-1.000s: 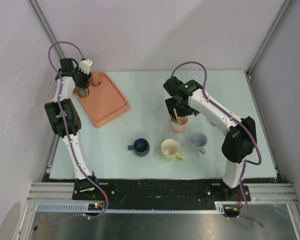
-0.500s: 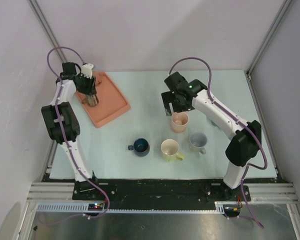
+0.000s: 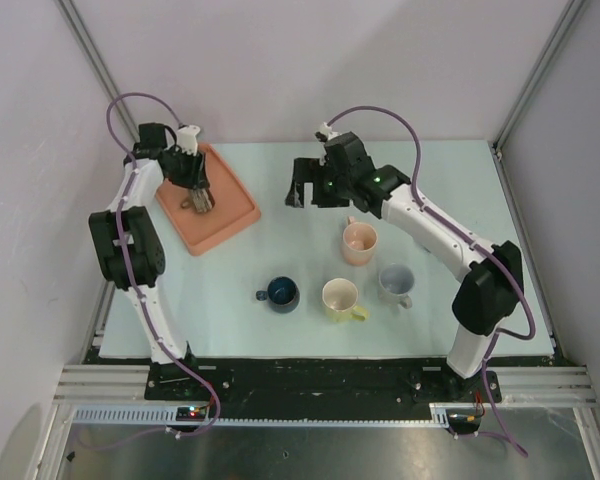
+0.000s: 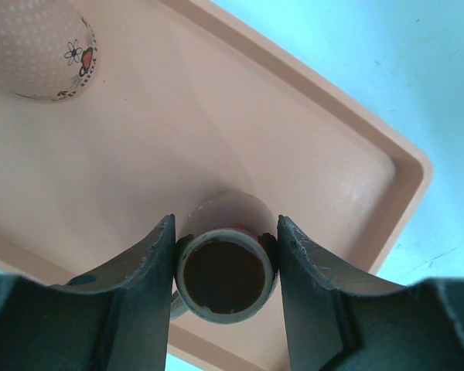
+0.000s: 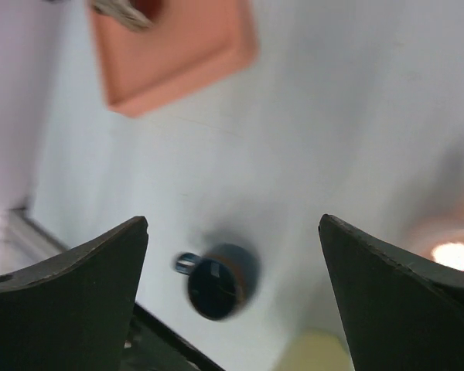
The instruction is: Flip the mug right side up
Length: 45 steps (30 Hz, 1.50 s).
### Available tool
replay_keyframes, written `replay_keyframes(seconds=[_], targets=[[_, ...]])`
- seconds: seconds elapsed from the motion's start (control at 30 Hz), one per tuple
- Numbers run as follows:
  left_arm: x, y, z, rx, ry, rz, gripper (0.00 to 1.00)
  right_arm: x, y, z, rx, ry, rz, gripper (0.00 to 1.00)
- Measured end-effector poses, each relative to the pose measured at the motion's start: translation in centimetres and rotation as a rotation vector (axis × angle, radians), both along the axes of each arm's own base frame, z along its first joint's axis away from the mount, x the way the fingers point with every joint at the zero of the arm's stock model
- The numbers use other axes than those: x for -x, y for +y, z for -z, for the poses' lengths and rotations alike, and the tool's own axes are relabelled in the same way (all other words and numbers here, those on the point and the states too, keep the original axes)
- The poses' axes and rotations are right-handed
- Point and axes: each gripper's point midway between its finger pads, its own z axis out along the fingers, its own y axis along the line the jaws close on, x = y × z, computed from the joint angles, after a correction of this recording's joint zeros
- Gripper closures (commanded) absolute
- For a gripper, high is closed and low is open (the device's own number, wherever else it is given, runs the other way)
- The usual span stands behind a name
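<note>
Fingers of the left gripper [image 4: 224, 226] pinch the mug [image 4: 224, 274] from nine and three o'clock in the left wrist view. Its round end faces the lens, with the pink tray [image 4: 332, 139] beneath. A dotted mug [image 4: 42, 39] sits on the tray at eleven o'clock.

Right wrist view, blurred: the right gripper [image 5: 233, 222] is spread wide, holding nothing, above a dark blue mug [image 5: 216, 287].

From overhead, the tray lies at ten o'clock on the table [image 3: 450, 190], and the right gripper hangs toward twelve.
</note>
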Motion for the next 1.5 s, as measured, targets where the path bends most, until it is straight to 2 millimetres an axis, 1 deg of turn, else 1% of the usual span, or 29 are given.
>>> replay_keyframes(seconds=[0.17,0.27,0.37,0.53,0.6,0.63,0.7,0.83,0.97,1.2,1.3,1.37,1.43,1.47,1.5], targets=[[0.2,-0.8,-0.9,0.050,-0.001,-0.018,1.00,-0.3,6.0,-1.2,-0.311,0.036,-0.078,0.01],[0.3,-1.2,-1.7,0.084,-0.003,-0.028,1.00,-1.2,9.7,-1.0,-0.484,0.084,-0.122,0.01],[0.5,-1.8,-2.8,0.127,-0.009,-0.039,1.00,-2.3,12.9,0.7,-0.627,0.158,-0.148,0.01],[0.9,-2.7,-5.8,0.186,-0.042,-0.048,1.00,-4.2,16.3,4.3,-0.771,0.286,-0.137,0.01],[1.1,-3.1,-7.2,0.211,-0.062,-0.047,1.00,-4.9,17.3,4.9,-0.815,0.322,-0.129,0.00],[1.1,-3.3,-7.8,0.220,-0.070,-0.046,1.00,-5.2,17.7,5.0,-0.832,0.335,-0.126,0.01],[1.4,-3.7,-9.0,0.243,-0.085,-0.042,1.00,-5.8,18.5,4.7,-0.877,0.349,-0.128,0.01],[1.7,-4.4,-10.8,0.291,-0.100,-0.037,1.00,-6.9,19.6,2.9,-0.960,0.353,-0.144,0.01],[2.2,-5.3,-11.6,0.347,-0.091,-0.024,1.00,-7.6,20.4,1.1,-1.031,0.342,-0.173,0.01],[3.0,-6.6,-13.2,0.432,-0.080,0.001,1.00,-8.0,20.9,0.7,-1.085,0.354,-0.187,0.00],[3.5,-7.1,-14.0,0.462,-0.080,0.013,1.00,-8.1,20.9,0.1,-1.112,0.349,-0.198,0.04],[3.7,-7.4,-14.4,0.481,-0.077,0.021,1.00,-8.0,20.8,-0.5,-1.133,0.344,-0.208,0.14],[3.8,-7.7,-14.6,0.495,-0.072,0.027,1.00,-7.9,20.7,-1.3,-1.158,0.330,-0.224,0.33],[3.9,-7.8,-14.6,0.502,-0.068,0.029,1.00,-7.8,20.7,-1.8,-1.171,0.321,-0.233,0.45],[4.0,-8.0,-14.7,0.507,-0.066,0.032,1.00,-7.7,20.6,-2.2,-1.184,0.311,-0.243,0.53]])
